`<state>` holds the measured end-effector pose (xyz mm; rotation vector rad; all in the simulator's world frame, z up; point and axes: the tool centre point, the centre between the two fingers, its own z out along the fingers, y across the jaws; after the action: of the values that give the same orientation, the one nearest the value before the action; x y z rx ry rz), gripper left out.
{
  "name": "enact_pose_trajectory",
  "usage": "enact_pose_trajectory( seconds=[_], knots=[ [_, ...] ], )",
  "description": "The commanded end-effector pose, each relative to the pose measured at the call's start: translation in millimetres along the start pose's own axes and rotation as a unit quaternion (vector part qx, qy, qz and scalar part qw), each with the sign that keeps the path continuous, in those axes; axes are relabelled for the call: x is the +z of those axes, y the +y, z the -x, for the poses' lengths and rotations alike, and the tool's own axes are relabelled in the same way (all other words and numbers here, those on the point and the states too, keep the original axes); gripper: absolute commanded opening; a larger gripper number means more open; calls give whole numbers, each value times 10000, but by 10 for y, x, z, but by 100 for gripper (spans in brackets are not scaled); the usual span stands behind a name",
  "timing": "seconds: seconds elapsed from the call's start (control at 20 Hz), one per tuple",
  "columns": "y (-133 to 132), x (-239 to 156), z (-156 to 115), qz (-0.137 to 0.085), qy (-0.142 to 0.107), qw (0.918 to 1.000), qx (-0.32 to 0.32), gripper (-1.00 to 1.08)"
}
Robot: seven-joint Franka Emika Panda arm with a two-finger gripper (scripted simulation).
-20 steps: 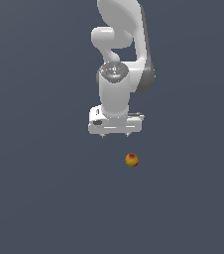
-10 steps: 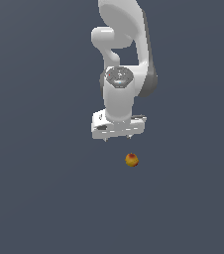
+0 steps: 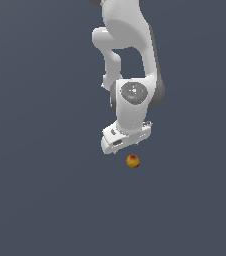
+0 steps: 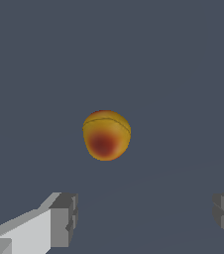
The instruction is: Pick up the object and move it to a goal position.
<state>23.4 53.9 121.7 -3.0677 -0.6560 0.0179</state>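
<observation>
Fruit first: the object (image 3: 132,161), a small round ball, yellow-orange with a red patch, rests on the plain grey bench (image 3: 40,200) nearest the exterior view, just below and slightly toward that view's right of the claw (image 3: 126,146). Nothing touches it.

Just behind and above it hangs the claw, its white body tilted. In the wrist view the two grey fingertips (image 4: 64,218) stand wide apart, with open bench between them and the object (image 4: 106,135) ahead of the gap, not yet inside it. That spread looks deliberate: wide enough to drop around so small a ball without knocking it away.

Farther back, the white arm (image 3: 130,45) rises out of frame, folded over to bring the wrist above the fruit.

By my reading this is the approach step; the pick has not begun. The claw appears to need a short shift to centre the fruit before descending. No goal marker is visible.
</observation>
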Motion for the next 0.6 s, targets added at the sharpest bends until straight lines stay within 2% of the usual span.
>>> enact_pose_trajectory(
  seconds=[0.0, 0.25, 0.55],
  knots=[
    [-65, 92, -96, 16, 7, 9991, -432, 100],
    [-169, 235, -239, 33, 23, 9940, -1089, 100],
    [-247, 338, -336, 41, 40, 9879, -1549, 100]
  ],
)
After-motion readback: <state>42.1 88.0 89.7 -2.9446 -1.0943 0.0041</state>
